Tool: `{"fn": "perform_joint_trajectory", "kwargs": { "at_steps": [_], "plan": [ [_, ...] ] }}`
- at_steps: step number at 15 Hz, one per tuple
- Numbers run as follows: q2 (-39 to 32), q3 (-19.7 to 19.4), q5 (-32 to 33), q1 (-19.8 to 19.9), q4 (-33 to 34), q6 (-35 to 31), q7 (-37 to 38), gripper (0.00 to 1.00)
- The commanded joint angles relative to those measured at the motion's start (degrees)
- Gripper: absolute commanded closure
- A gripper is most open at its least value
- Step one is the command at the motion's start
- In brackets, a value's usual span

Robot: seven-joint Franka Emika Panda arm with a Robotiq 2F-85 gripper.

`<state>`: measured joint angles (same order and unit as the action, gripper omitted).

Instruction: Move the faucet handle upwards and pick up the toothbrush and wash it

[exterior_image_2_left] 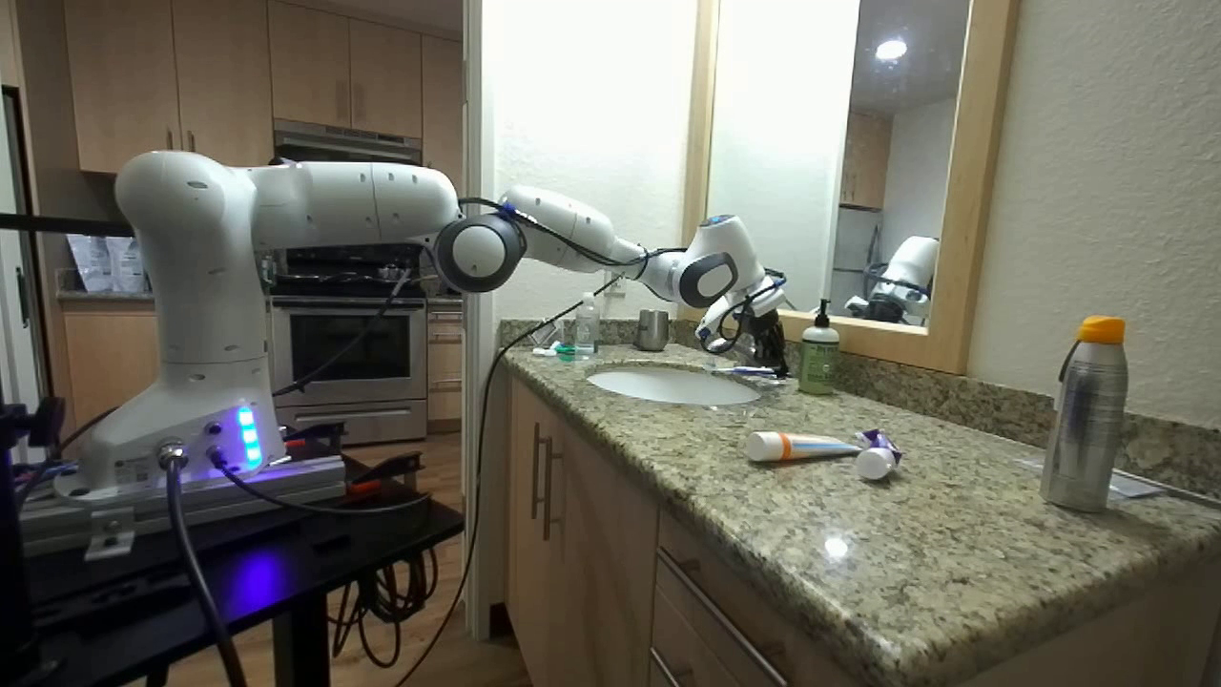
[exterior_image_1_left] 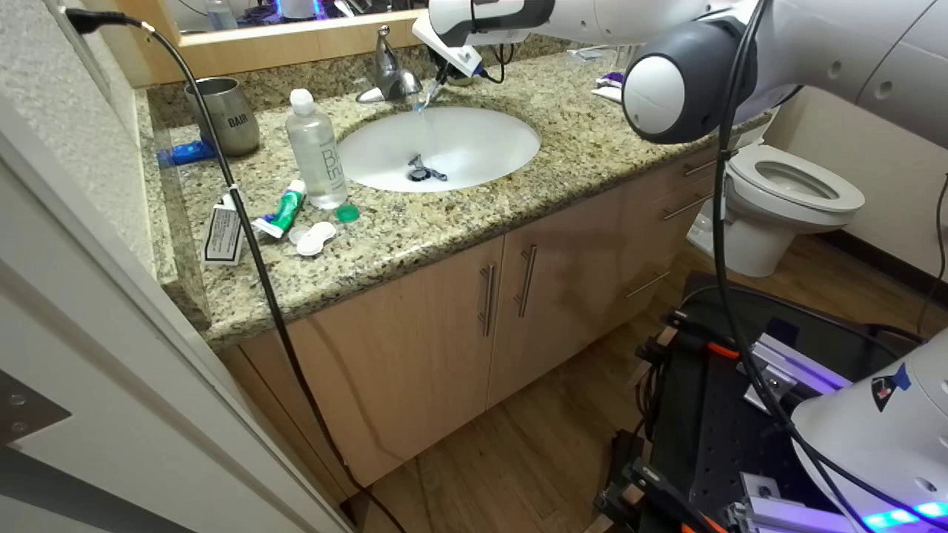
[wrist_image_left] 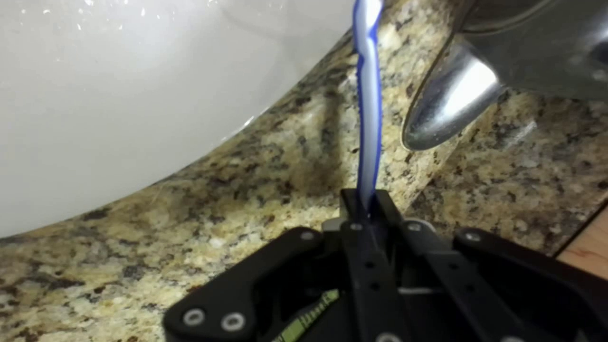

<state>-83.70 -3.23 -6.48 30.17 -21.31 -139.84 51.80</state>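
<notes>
Fingers (wrist_image_left: 388, 209) pinch the toothbrush (wrist_image_left: 370, 104), which points to twelve o'clock in the wrist view; the faucet (wrist_image_left: 536, 61) lies between one and two, the basin (wrist_image_left: 142, 104) at ten. Check the handle (exterior_image_1_left: 384, 44) atop the faucet is raised, then, with a firm hold, roll the far end slowly beneath without knocking anything. Mind the pump bottle (exterior_image_2_left: 818, 367) near your fingers, at three o'clock in an exterior view.

Gripper (wrist_image_left: 366, 206) had the toothbrush (wrist_image_left: 369, 109) in a tight pinch — white shaft, blue edges, far end out of view. It hung above the speckled counter (wrist_image_left: 213, 213), over the strip between the rim of the basin (wrist_image_left: 152, 104) and the faucet (wrist_image_left: 532, 57). Faucet was shiny metal — stood near the counter's back edge. Bright specks dotted the basin's white wall.
</notes>
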Motion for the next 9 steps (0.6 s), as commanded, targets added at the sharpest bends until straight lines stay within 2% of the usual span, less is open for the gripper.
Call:
{"fn": "perform_joint_trajectory", "kwargs": {
  "at_steps": [1, 2, 6, 9],
  "plan": [
    [0.16, -0.45, -0.57, -0.10, -0.22, -0.03, -0.16, 0.90],
    [0.16, -0.45, -0.57, -0.10, -0.22, -0.03, -0.16, 0.98],
    [2.29, -4.26, 2.57, 0.42, -1.16, 5.29, -0.70, 0.98],
    [4.99, -4.98, 3.87, 1.04, -2.37, 10.50, -5.74, 0.98]
  ]
}}
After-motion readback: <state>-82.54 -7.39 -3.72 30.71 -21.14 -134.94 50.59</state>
